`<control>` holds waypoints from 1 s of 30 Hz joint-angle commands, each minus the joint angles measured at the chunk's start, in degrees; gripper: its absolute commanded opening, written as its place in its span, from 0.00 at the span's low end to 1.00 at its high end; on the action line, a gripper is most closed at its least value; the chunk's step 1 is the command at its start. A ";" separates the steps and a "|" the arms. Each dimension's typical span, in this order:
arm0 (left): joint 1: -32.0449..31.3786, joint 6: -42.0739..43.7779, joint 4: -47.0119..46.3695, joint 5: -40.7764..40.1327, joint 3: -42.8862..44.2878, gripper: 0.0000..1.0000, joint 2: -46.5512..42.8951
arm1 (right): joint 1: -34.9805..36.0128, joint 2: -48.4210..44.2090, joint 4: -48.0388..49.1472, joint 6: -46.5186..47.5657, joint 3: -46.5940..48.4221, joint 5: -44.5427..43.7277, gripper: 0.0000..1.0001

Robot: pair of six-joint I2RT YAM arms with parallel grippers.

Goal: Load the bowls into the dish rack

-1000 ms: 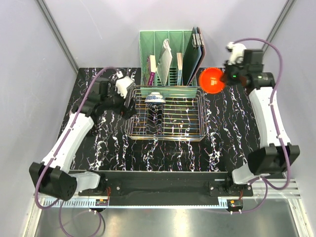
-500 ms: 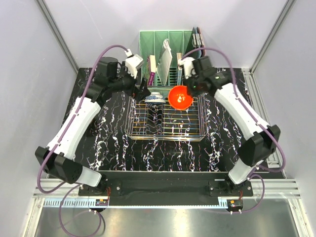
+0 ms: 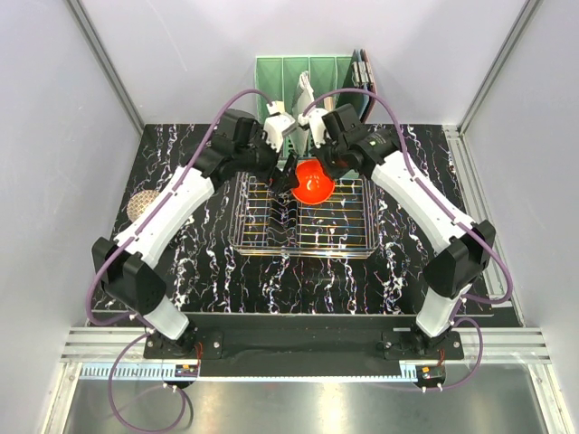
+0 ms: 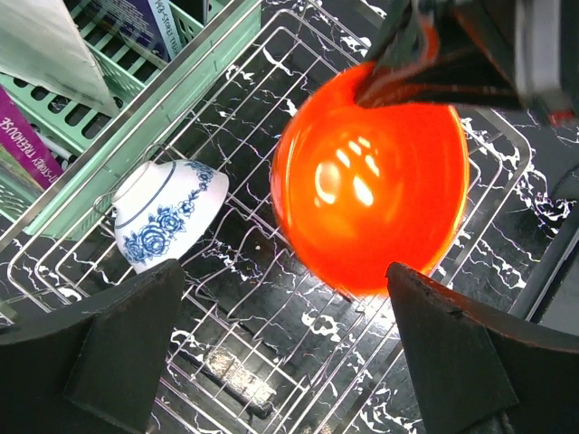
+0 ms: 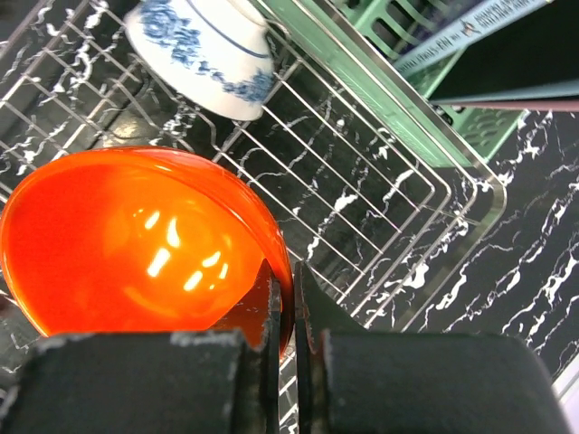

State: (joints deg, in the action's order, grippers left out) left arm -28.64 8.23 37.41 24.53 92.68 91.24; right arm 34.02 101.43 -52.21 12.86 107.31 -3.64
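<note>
Glaze is what worries me on the orange-red bowl (image 5: 136,240): it shines like glass, so I judge it hard, slick and liable to chip against wire. The right gripper (image 5: 291,280) has it pinched by the rim, one jaw inside the wall and one outside. The bowl hangs tilted over the far half of the dish rack (image 3: 241,242), above the tines rather than among them, as far as I can tell. That edge hold is the sensible place to take a bowl of this shape, but it leaves the weight off to one side, so I expect it could pivot if I jolt it. The left gripper (image 4: 282,271) hovers just beside it, jaws spread wide, holding nothing. A blue-flowered bowl (image 4: 167,212) lies on its side in the rack's far corner, next to the green organizer (image 3: 308,77). A pale patterned bowl (image 3: 140,206) sits well apart at the left edge of the table (image 3: 407,226). I would lower slowly and release only once a tine props the wall.
</note>
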 commanded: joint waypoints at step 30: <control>-3.52 -3.83 -6.03 -8.45 -0.66 0.88 -1.94 | 2.98 -2.02 2.46 -5.74 2.91 -4.09 0.00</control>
State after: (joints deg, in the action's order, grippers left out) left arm -31.53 6.68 34.61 19.64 92.73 93.43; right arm 35.46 101.43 -55.05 9.08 108.38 -7.01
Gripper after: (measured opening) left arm 0.843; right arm 0.032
